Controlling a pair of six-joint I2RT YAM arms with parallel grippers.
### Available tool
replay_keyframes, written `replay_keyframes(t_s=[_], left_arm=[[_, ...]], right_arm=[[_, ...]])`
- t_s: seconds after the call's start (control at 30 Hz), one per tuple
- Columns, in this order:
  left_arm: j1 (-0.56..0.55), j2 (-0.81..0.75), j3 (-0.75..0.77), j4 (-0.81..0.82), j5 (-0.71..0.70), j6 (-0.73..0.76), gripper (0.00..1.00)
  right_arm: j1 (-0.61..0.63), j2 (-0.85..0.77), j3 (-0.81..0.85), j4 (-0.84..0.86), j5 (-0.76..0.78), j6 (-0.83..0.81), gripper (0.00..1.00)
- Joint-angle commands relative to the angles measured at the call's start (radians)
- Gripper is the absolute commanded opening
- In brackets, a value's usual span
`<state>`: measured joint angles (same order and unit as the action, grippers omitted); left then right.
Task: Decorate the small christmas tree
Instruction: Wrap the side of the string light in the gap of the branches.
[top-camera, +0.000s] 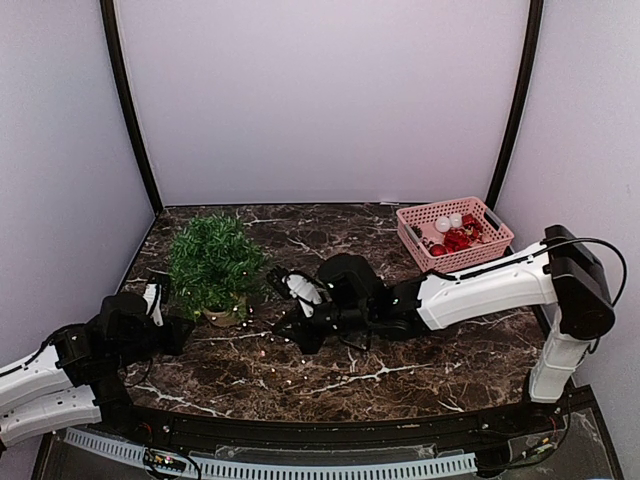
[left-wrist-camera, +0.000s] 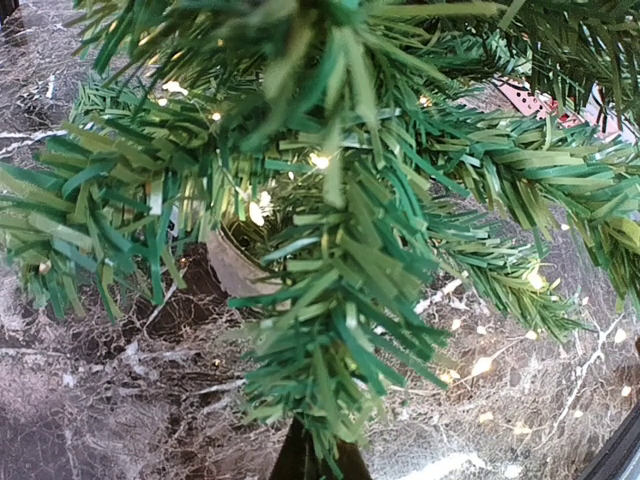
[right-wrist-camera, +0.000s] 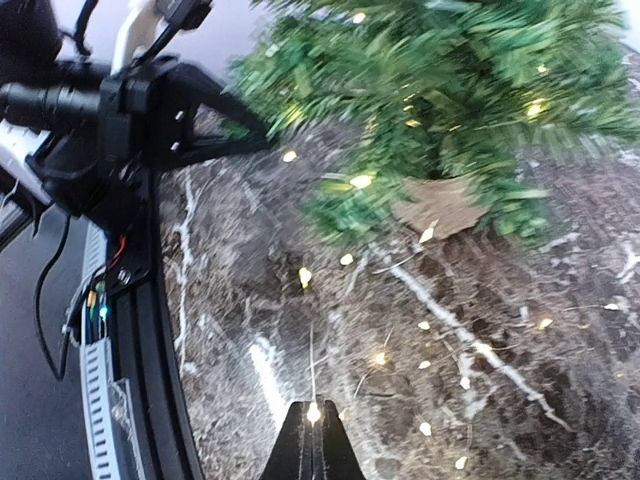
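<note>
The small christmas tree (top-camera: 213, 258) stands in a tan pot (top-camera: 226, 315) at the left of the marble table, its tiny lights glowing. My left gripper (top-camera: 185, 318) reaches in from the left and is shut on the tip of a low tree branch (left-wrist-camera: 330, 400); its dark fingertips (left-wrist-camera: 290, 462) show under the needles. From the right, my right gripper (top-camera: 290, 335) lies low over the table in front of the tree. It is shut (right-wrist-camera: 312, 445) on the thin wire of a light string (right-wrist-camera: 380, 357), with one lit bulb at the fingertips. The rest of the string lies loose on the marble (top-camera: 263, 352).
A pink plastic basket (top-camera: 492, 228) of red and white ornaments sits at the back right. The right arm stretches across the table's middle. A black rail (right-wrist-camera: 150, 330) runs along the near table edge. Pale walls enclose the back and sides.
</note>
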<state>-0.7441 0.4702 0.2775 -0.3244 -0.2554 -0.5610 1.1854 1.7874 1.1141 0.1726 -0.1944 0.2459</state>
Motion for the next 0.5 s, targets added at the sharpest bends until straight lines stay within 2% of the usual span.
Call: replay_keyframes(t_s=[0.0, 0.2, 0.47], left_arm=[[0.005, -0.009, -0.014, 0.002, -0.024, -0.004, 0.00], [0.005, -0.009, -0.014, -0.002, -0.032, -0.006, 0.00], [0.005, -0.016, -0.014, -0.008, -0.048, -0.016, 0.00]], right_arm=[[-0.023, -0.064, 0.023, 0.108, 0.082, 0.050, 0.00], [-0.054, -0.081, 0.012, 0.146, 0.164, 0.115, 0.00], [-0.099, -0.055, -0.066, 0.215, 0.176, 0.203, 0.00]])
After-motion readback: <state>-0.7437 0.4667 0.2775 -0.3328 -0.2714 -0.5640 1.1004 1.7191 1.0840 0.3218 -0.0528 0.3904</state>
